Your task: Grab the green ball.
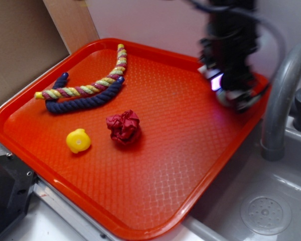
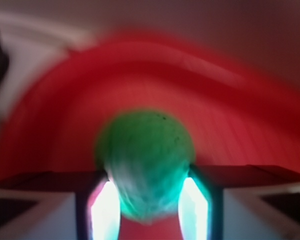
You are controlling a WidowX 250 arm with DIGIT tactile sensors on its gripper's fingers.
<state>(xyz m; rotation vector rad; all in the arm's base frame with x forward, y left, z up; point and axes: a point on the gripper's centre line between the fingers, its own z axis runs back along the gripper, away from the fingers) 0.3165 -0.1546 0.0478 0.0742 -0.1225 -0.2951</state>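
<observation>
My gripper (image 2: 149, 192) is clamped on the green ball (image 2: 145, 160), seen close up from the wrist with 1 finger (image 2: 104, 207) pressed to its left side and the other to its right. The ball fills the space between them, its lower half washed pale by glare. Behind it, the red tray (image 2: 50, 125) curves across the view in a blur.

From the exterior view, my arm (image 1: 231, 45) stands over the tray's far right corner, next to the curved grey faucet pipe (image 1: 281, 95). Only a pale sliver of the ball shows at my fingertips (image 1: 236, 98) there, and I cannot tell whether it is lifted off the tray or touching it.

On the tray (image 1: 180, 165), well apart from my arm, lie 2 ropes at the far left: a striped yellow-and-pink rope (image 1: 93, 83) crossing over a dark blue rope (image 1: 85, 100). Nearer the front sit a yellow rounded toy (image 1: 78, 140) and, just beside it to the right, a dark red paper wad (image 1: 124, 127).

A grey sink basin with a round drain (image 1: 266, 215) lies off the tray's right edge.
</observation>
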